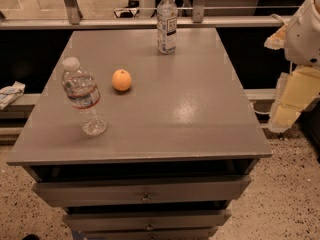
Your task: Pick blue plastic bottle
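The blue plastic bottle (pixel 166 24) stands upright at the far edge of the grey cabinet top (pixel 190 109). It is slim and clear, with a white cap and a blue-and-white label. My gripper (pixel 292 99) hangs off the right side of the cabinet, below the white arm joint (pixel 305 31). It is well to the right of the bottle and nearer the camera, and it holds nothing that I can see.
A rounder clear bottle with a red-striped label (pixel 82 96) stands tilted near the left front. An orange (pixel 121 80) lies between the two bottles. Drawers (pixel 145 191) sit below the top, the upper ones slightly open. A metal rail (pixel 100 21) runs behind the cabinet.
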{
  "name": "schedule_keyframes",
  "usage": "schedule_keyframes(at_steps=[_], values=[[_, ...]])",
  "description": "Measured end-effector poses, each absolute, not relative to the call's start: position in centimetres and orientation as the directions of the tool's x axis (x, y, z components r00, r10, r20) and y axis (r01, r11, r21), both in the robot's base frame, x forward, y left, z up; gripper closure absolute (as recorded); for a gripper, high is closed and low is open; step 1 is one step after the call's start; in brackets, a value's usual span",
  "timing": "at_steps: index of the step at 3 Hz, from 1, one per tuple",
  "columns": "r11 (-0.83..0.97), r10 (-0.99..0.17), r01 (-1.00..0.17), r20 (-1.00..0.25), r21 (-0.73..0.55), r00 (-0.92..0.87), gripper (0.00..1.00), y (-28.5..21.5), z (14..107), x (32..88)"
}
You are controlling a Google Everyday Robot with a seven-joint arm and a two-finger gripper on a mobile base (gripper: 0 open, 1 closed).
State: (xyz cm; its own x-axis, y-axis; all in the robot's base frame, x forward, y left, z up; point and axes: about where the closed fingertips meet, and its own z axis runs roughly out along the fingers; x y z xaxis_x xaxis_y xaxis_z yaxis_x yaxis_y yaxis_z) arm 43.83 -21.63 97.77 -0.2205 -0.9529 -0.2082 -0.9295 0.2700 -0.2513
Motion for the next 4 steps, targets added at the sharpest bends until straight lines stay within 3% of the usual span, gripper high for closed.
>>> schedule_keyframes(at_steps=[2,4], values=[[0.273,-0.946,-0.923,-0.251,-0.271,-0.206,0.0,-21.1,97.8,45.2],[0.382,-0.816,-0.867,-0.557,-0.321,-0.153,0.0,-17.1,98.6,56.6]])
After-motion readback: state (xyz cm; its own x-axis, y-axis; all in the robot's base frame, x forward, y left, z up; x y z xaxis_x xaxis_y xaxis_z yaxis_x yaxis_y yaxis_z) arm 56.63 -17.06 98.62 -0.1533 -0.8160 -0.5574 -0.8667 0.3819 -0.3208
